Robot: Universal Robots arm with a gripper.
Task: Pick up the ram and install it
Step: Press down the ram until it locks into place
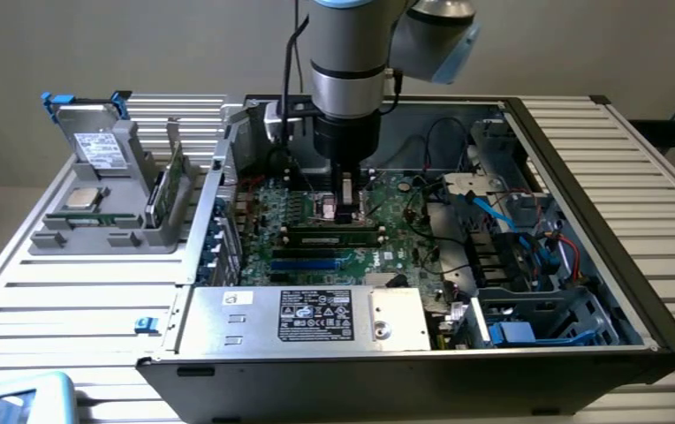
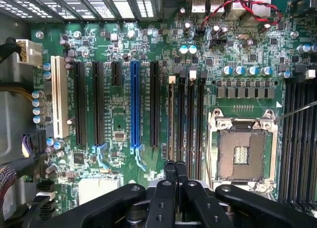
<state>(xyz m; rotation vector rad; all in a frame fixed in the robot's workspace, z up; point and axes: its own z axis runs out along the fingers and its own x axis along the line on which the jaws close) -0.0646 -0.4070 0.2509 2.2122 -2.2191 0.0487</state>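
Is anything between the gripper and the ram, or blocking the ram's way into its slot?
Nothing visible does. The shut gripper is directly over the ram, which already stands along a memory slot on the motherboard. No cable crosses between them.

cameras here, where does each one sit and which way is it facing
Exterior view: off the arm, above, looking down into the open computer case; the arm and its gripper reach onto the motherboard.
Wrist view: on the wrist, facing the motherboard straight on; shut gripper at the frame edge.
Shared: motherboard, gripper, empty processor socket.
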